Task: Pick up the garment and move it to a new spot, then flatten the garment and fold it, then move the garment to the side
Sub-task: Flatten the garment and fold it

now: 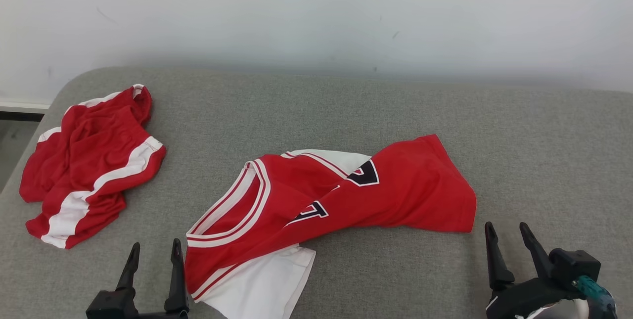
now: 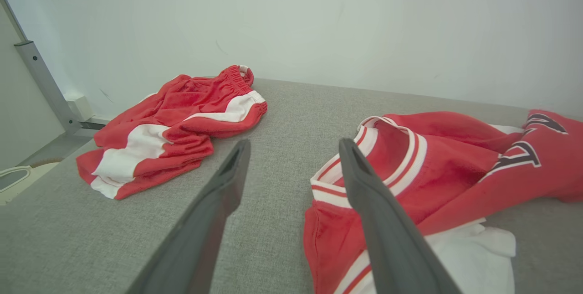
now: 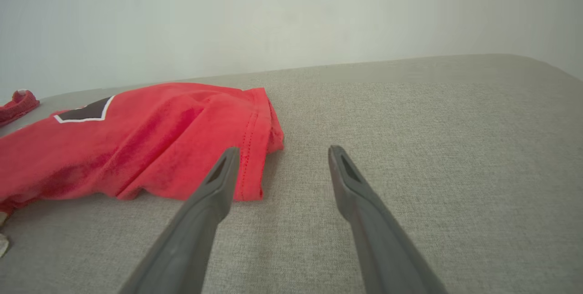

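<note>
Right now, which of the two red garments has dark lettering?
The jersey in the middle of the grey surface: dark white-edged characters and a striped neckline. The shorts at the left carry only white stripes.

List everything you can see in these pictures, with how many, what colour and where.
jersey: one, red with white trim and dark lettering, crumpled in the middle of the cushion, toward its near edge
shorts: one pair, red with white stripes, bunched at the cushion's left end
cushion: one, grey fabric, under both garments
wall: one, white, behind the cushion
bar: one, grey metal, slanting against the wall past the cushion's left end
left gripper: one, dark, open and empty, beside the jersey's collar
right gripper: one, dark, open and empty, just right of the jersey's hem
</note>
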Controlling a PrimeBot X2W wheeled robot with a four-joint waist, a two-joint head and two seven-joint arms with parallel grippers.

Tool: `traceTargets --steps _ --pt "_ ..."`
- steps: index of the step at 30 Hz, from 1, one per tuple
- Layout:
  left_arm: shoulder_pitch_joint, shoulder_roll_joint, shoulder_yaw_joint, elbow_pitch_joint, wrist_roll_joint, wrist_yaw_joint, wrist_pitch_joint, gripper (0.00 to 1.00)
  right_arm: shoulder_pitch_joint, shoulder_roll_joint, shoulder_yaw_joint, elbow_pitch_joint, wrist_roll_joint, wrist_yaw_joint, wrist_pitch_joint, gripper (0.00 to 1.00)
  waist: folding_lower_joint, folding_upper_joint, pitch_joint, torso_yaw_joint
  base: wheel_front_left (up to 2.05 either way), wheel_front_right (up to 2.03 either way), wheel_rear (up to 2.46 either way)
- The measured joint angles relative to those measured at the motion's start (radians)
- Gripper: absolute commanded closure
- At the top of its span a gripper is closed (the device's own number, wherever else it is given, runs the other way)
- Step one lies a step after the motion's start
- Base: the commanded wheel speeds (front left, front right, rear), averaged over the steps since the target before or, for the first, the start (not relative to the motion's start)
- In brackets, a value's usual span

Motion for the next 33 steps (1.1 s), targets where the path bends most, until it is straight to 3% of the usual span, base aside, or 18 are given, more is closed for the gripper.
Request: traceTargets --steps 8,16,17,18,19,26,33 --pt "0.0 0.007 -0.002 -0.008 0.017 0.011 0.0 0.0 -0.04 0.0 0.042 0.05 -0.007 0.0 0.057 0.0 0.0 0.0 -0.004 0.017 0.0 0.0 0.0" --pt "0.001 0.031 -0.008 -0.002 0.033 0.016 0.0 0.0 -0.151 -0.021 0.058 0.264 -0.027 0.0 0.087 0.0 0.0 0.0 -0.002 0.053 0.0 0.0 0.0" --pt "0.001 0.034 -0.007 -0.002 0.032 0.017 0.0 0.0 -0.167 -0.021 0.061 0.288 -0.027 0.0 0.085 0.08 0.0 0.0 0.0 0.056 0.0 0.0 0.0" --pt "0.001 0.036 -0.005 -0.002 0.031 0.018 0.0 0.0 -0.182 -0.02 0.062 0.311 -0.023 0.0 0.08 0.68 0.0 0.0 0.001 0.058 0.0 0.0 0.0" --pt "0.001 0.038 -0.003 -0.002 0.03 0.018 0.0 0.0 -0.197 -0.019 0.068 0.336 -0.019 0.0 0.08 1.0 0.0 0.0 0.002 0.06 0.0 0.0 0.0" --pt "0.012 0.043 0.002 -0.01 0.021 0.03 0.0 0.0 -0.246 -0.022 0.105 0.419 0.026 0.0 0.023 1.0 0.0001 0.0 -0.005 0.06 0.0 0.0 0.0" --pt "0.044 0.04 0.008 -0.012 0.009 0.04 0.0 0.0 -0.173 -0.071 0.135 0.245 0.081 0.0 -0.003 1.0 0.0001 0.0 -0.023 0.027 0.0 0.0 0.0"
